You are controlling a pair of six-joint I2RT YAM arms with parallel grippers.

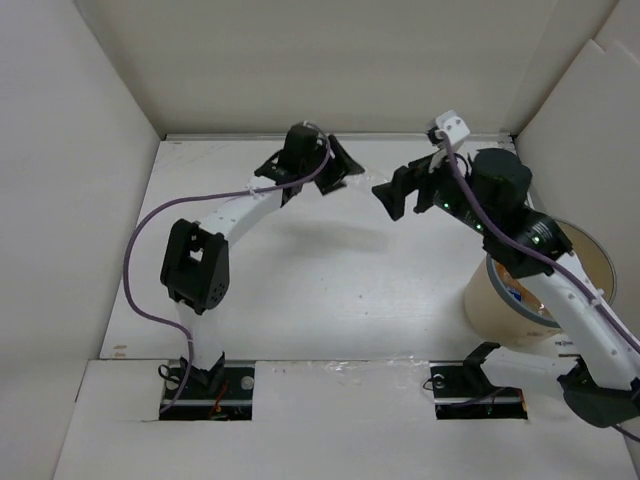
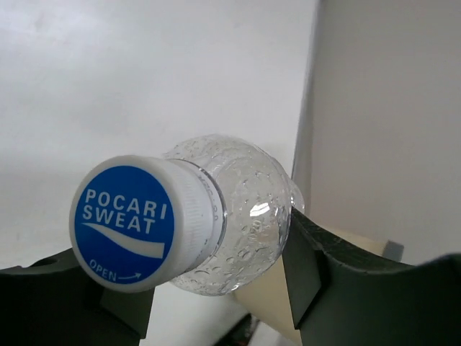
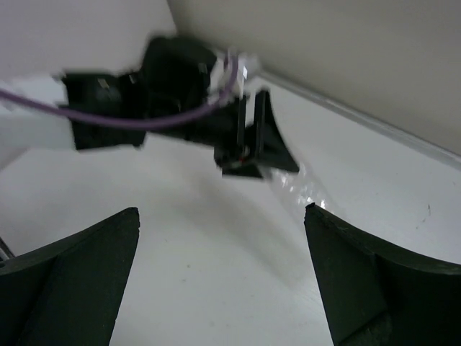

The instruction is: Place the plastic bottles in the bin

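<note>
Left pincer [image 2: 209, 288] clamps a bumpy, clear, round-shouldered bottle [image 2: 241, 216].

The right arm [image 1: 565, 290] is covering much of the bin [image 1: 488, 310], so its inside is mostly hiding. The left tool [image 3: 253, 144] is looking blurry from the right wrist. The bottle [image 2: 241, 216] is hiding its lower part behind its own top.

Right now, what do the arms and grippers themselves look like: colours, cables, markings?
Both arms match: the left arm and right arm have white links with black joint housings, and a purple cable runs along each. Small green lights glow on the right arm's joints. The left gripper and right gripper have black, wedge-shaped fingers. No printed markings visible.
</note>
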